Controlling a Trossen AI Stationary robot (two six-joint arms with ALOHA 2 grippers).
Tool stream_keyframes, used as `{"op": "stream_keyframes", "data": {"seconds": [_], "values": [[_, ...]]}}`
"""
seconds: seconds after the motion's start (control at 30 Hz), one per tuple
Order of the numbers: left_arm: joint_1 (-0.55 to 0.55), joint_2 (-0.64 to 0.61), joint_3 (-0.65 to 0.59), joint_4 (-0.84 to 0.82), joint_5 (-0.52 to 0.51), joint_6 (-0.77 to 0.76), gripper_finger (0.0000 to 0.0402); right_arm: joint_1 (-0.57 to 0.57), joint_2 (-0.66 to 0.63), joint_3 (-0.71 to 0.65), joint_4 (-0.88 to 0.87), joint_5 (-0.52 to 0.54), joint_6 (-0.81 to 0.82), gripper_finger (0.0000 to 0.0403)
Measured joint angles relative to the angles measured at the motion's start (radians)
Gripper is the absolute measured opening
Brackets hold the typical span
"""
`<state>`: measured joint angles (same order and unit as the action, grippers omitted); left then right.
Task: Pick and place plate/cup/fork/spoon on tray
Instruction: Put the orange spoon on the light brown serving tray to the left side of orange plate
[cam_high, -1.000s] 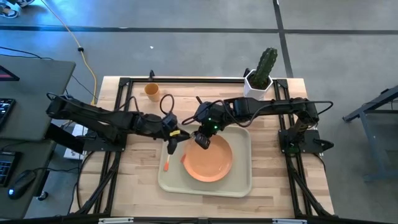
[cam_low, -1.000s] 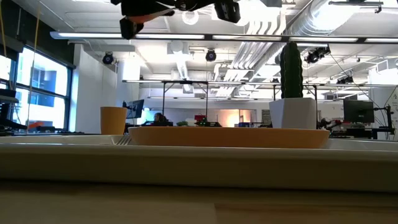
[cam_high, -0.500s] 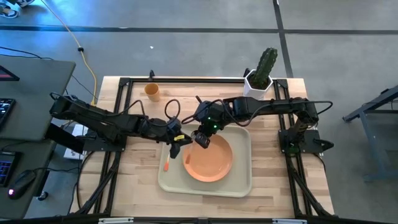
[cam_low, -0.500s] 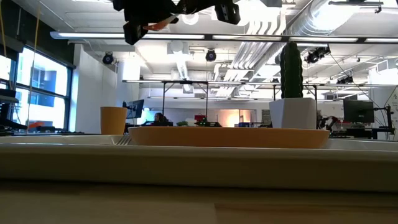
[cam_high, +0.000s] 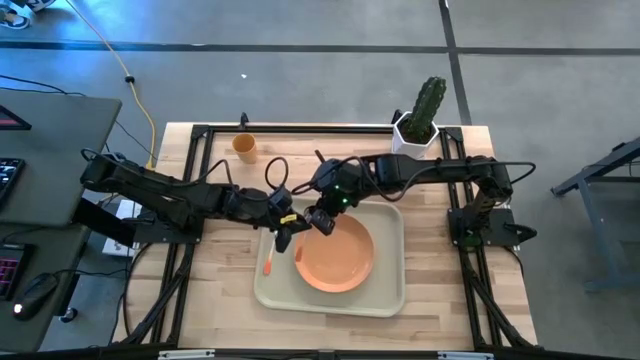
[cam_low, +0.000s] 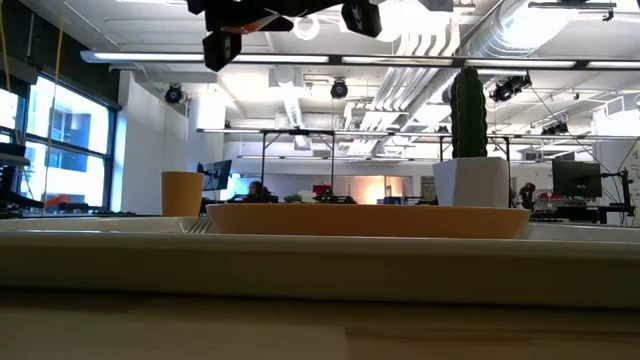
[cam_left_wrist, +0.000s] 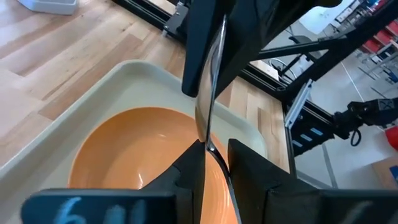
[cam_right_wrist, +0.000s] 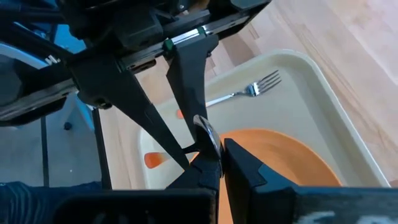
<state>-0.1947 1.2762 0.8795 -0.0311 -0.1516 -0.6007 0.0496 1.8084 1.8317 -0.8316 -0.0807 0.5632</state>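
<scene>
I see both grippers meeting mid-frame over the plate (cam_high: 335, 259). The left gripper (cam_left_wrist: 215, 155) has its jaws narrowed on the spoon (cam_left_wrist: 208, 93). The right gripper (cam_right_wrist: 216, 163) has its jaws closed against the spoon's bowl.

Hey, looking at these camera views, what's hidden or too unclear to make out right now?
1. High view: the small spoon's silver bowl is hidden beneath the left hand and right hand.
2. Low view: both hands are cut off by the top edge. The pale beige plastic tray's rim hides all but the tines of the orange-handled fork.
3. Wrist views: overlapping fingers hide part of the spoon.
</scene>
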Motion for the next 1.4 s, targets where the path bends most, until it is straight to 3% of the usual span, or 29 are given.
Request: {"op": "stream_keyframes", "data": {"seconds": [0.13, 0.27, 0.4, 0.53, 0.63, 0.77, 0.97, 1.4], "values": [[0.000, 0.000, 0.000, -0.004, 0.000, -0.011, 0.0064, 0.000, 0.000, 0.000, 0.003, 0.000, 0.000, 0.0000], [0.000, -0.002, 0.000, -0.022, 0.020, -0.039, 0.0016, 0.000, 0.000, 0.000, 0.001, 0.002, -0.006, 0.0000], [0.000, -0.016, 0.002, -0.050, 0.011, -0.103, 0.0009, -0.002, 0.000, 0.000, 0.009, 0.001, -0.006, 0.0006], [-0.020, -0.018, -0.001, -0.167, -0.016, -0.178, 0.0003, -0.005, 0.004, 0.000, -0.011, 0.024, 0.019, 0.0039], [-0.049, -0.011, -0.098, -0.198, -0.038, -0.300, 0.0002, -0.003, -0.001, 0.001, -0.071, 0.146, 0.071, 0.0079], [-0.053, -0.024, -0.268, -0.060, -0.065, -0.531, 0.0002, 0.004, 0.000, 0.000, -0.143, 0.266, 0.119, 0.0129], [-0.047, -0.019, -0.451, 0.147, -0.137, -0.781, 0.0001, 0.023, 0.000, 0.001, -0.134, 0.271, 0.109, 0.0172], [-0.070, 0.032, -0.474, 0.168, -0.171, -0.833, 0.0001, 0.027, 0.000, 0.000, -0.128, 0.253, 0.113, 0.0178]]}}
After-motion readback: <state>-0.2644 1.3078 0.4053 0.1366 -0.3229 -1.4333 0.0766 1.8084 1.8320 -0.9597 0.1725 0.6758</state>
